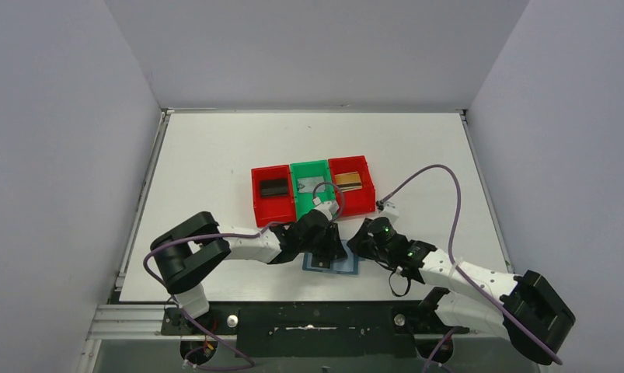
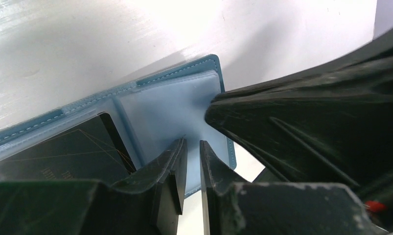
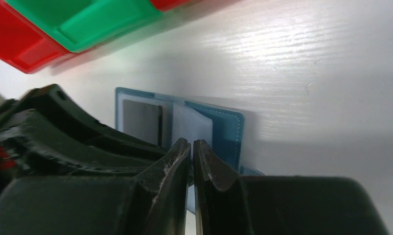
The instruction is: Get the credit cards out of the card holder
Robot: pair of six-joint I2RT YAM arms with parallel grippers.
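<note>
Opened card holder (image 1: 331, 262) at tips of near-shut left gripper (image 2: 192, 147) and right gripper (image 3: 192, 144), hold untellable; black credit card (image 2: 62, 152) pocketed leftward, nearer left.

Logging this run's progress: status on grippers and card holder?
Left gripper and right gripper both near shut, tips at the open card holder. Black card in a pocket. No obstruction; grippers crowd close together.
</note>
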